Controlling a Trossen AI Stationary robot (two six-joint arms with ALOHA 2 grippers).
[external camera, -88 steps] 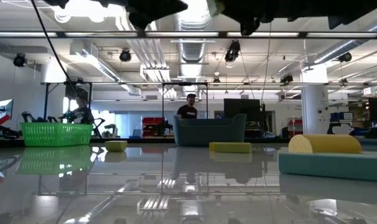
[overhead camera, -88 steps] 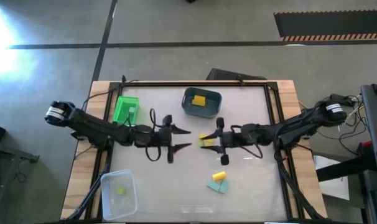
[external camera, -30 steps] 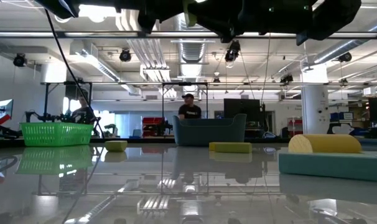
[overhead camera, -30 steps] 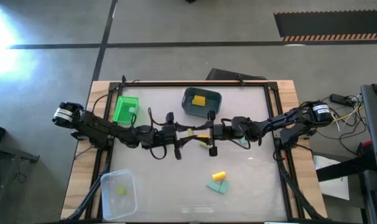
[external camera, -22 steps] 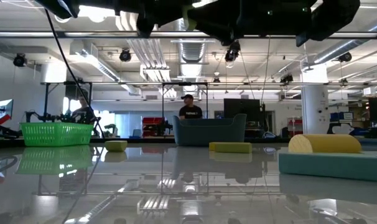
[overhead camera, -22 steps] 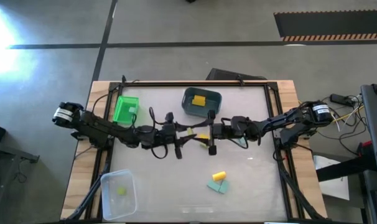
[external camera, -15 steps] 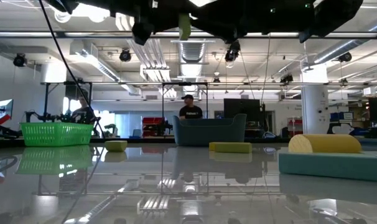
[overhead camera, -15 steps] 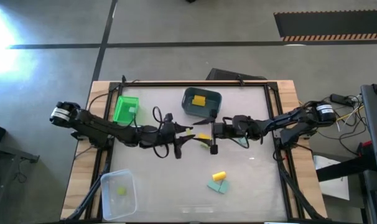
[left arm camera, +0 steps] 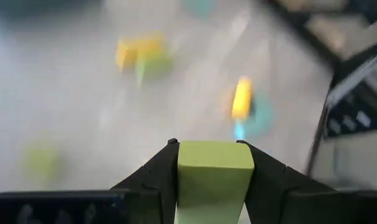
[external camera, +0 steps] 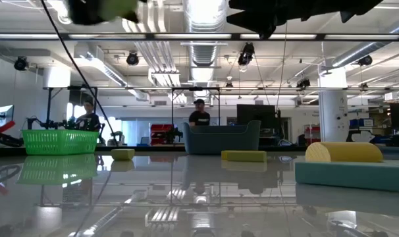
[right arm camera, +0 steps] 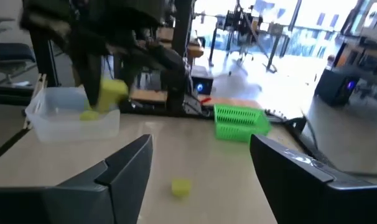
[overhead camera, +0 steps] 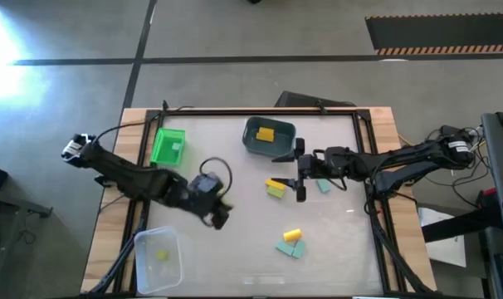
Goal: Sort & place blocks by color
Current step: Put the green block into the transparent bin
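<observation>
My left gripper point(overhead camera: 221, 216) hangs over the table's left middle, shut on a pale lime-green block point(left arm camera: 213, 171), which the right wrist view also shows point(right arm camera: 112, 91). My right gripper point(overhead camera: 293, 176) stands open right of centre, holding nothing. Just beside it a yellow bar and a lime block point(overhead camera: 274, 188) lie flat on the table, with a teal block point(overhead camera: 323, 187) under its wrist. Nearer the front edge a yellow cylinder point(overhead camera: 292, 236) rests next to two teal pieces point(overhead camera: 290, 248). One small lime block point(right arm camera: 181, 185) lies left of centre. My left gripper pinches the lime-green block by two opposite sides point(left arm camera: 183, 168) between its two fingers. The block's end face points past the fingertips toward the table's right. It is lifted clear of the table.
A dark bin point(overhead camera: 268, 138) holding a yellow block stands at the far centre. A bright green basket point(overhead camera: 168, 146) is at the far left. A clear bin point(overhead camera: 157, 257) with a lime block stands at the near left. People show in the room behind point(external camera: 199, 117).
The two grippers met over the table's middle with the lime-green block between them. My left gripper has since swung away toward the near left, toward the clear bin, taking the block with it. My right gripper has drawn back toward the right edge without the block.
</observation>
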